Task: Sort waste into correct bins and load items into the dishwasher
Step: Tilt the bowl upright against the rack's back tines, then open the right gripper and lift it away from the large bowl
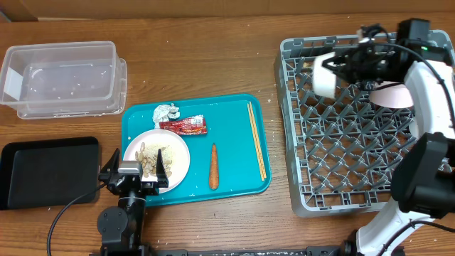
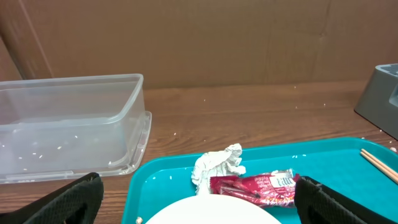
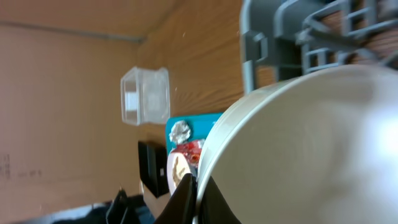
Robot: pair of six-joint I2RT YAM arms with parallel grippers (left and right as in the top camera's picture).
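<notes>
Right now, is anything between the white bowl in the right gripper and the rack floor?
Nothing visible. The right gripper holds the white bowl over the rack's back-left corner, and the grid below it looks bare. The pink bowl sits further right in the rack, apart from it.

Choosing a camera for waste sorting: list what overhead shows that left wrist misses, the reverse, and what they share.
Overhead only: carrot, black tray, food scraps on the plate, right gripper shut on a white bowl above the rack. Left wrist only: the brown wall behind the table. Both: clear tub, crumpled napkin, red wrapper, chopsticks, teal tray, open left gripper.
</notes>
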